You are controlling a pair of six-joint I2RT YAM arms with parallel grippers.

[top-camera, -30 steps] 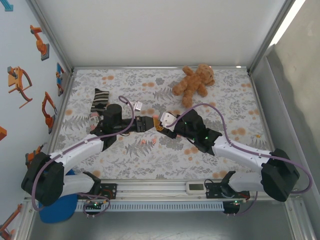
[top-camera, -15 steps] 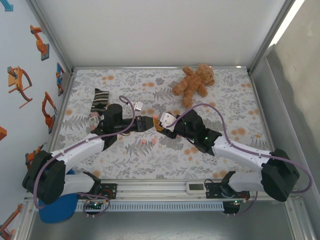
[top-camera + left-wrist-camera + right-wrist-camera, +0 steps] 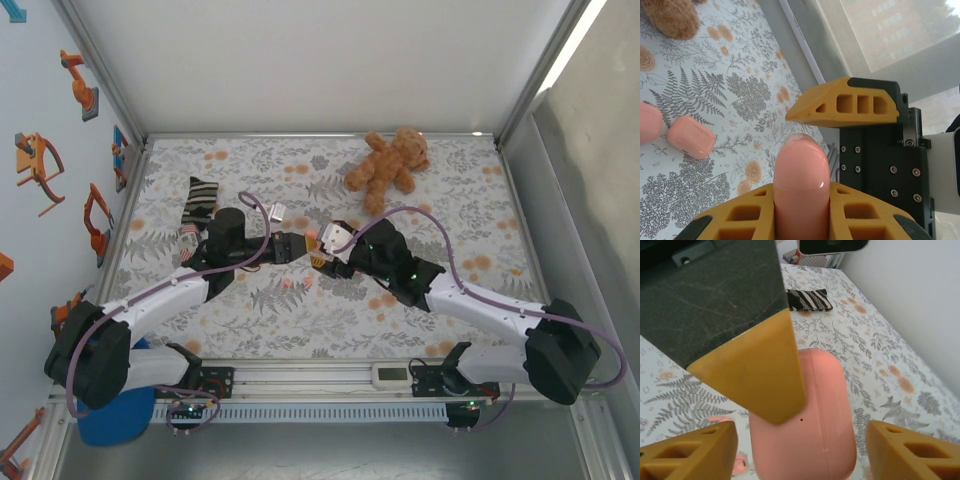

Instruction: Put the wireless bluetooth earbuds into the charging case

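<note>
My left gripper (image 3: 297,245) is shut on a salmon-pink charging case (image 3: 801,185), held closed above the middle of the cloth. In the left wrist view its two orange fingers (image 3: 730,220) hug the case's sides. The right gripper (image 3: 322,252) faces it from the right. It is open, and its fingertips (image 3: 695,452) stand wide on both sides of the same case (image 3: 810,440). Two tiny pink earbuds (image 3: 296,285) lie on the cloth just in front of the grippers. Both earbuds (image 3: 719,418) also show in the right wrist view.
A brown teddy bear (image 3: 388,160) sits at the back right. A striped sock (image 3: 198,205) lies at the left, with a small grey-white item (image 3: 275,211) near it. Two more pink rounded pieces (image 3: 690,137) rest on the floral cloth (image 3: 450,210).
The right gripper has opened wider around the case in the left gripper. Otherwise nothing has visibly moved.
</note>
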